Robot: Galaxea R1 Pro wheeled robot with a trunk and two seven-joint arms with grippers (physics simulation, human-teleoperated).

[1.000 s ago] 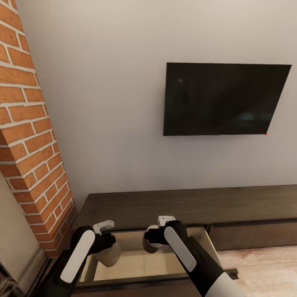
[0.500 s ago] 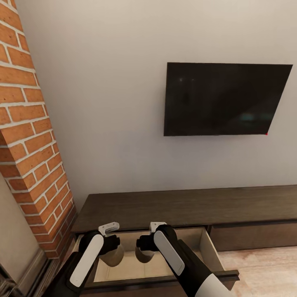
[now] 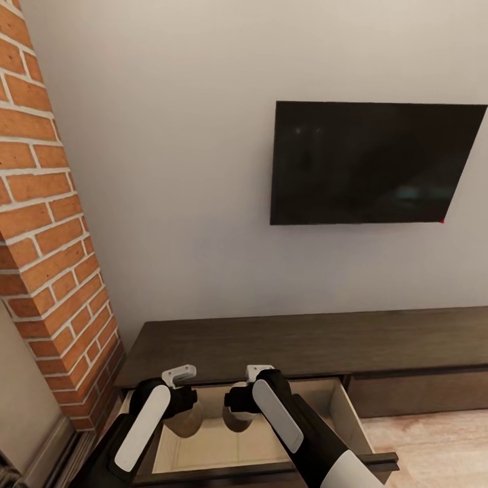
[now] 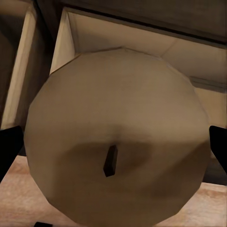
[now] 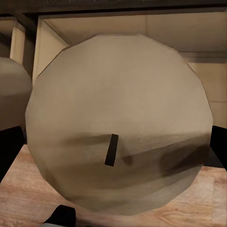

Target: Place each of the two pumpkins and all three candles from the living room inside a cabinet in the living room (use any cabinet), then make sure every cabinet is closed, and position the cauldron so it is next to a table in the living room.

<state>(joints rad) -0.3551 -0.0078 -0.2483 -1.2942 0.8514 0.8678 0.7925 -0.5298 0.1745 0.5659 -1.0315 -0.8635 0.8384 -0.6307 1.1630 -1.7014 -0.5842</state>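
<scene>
1. Left hand grips one beige candle; right hand grips another candle.
2. Both candles hang over the cabinet's open drawer.
3. Stowing step; next, lower and release them inside.

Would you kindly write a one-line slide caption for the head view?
Both grippers, left and right, hold beige candles over the dark cabinet's open drawer, below a wall television.
</scene>
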